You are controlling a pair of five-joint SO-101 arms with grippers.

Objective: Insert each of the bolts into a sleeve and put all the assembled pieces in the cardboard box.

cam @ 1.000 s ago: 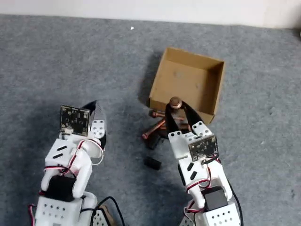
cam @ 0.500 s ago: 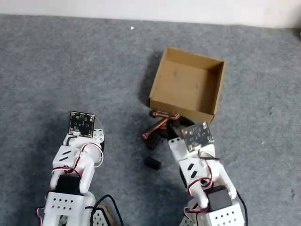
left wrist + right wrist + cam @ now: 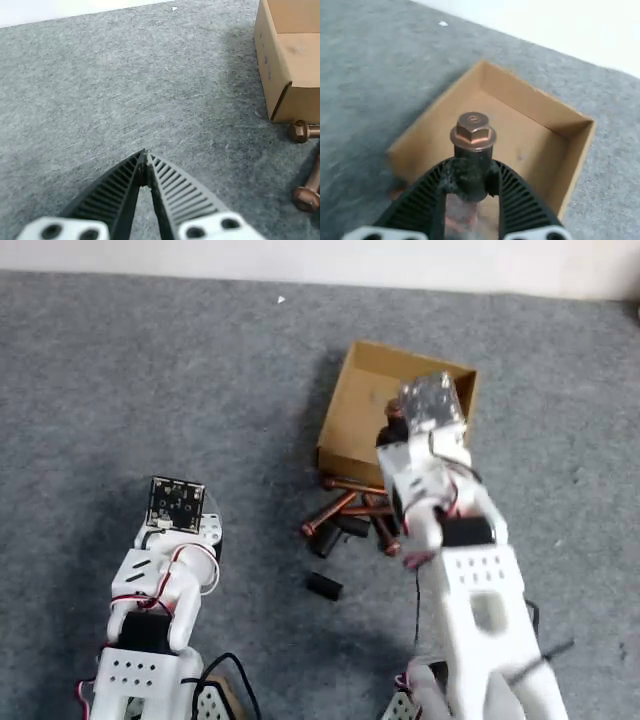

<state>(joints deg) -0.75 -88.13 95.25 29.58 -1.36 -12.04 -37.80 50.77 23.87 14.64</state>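
Observation:
My right gripper point(image 3: 470, 167) is shut on a black sleeve point(image 3: 469, 176) with a copper bolt point(image 3: 473, 133) standing in it, head up. It hangs over the open cardboard box point(image 3: 540, 107). In the high view the right arm point(image 3: 432, 475) stretches out over the near wall of the box point(image 3: 365, 375). Several loose copper bolts point(image 3: 345, 508) and black sleeves point(image 3: 352, 525) lie in a pile just in front of the box. My left gripper point(image 3: 145, 169) is shut and holds nothing, low over the carpet to the left of the pile.
One black sleeve point(image 3: 323, 586) lies apart, nearer to me than the pile. Two bolt heads point(image 3: 300, 131) show beside the box corner point(image 3: 280, 97) in the left wrist view. Grey carpet point(image 3: 150, 370) spreads left and behind; a pale wall edge point(image 3: 300, 255) runs along the back.
The right arm came from above the pile with the sleeved bolt and swung forward over the box. The left arm came down at first, then kept still.

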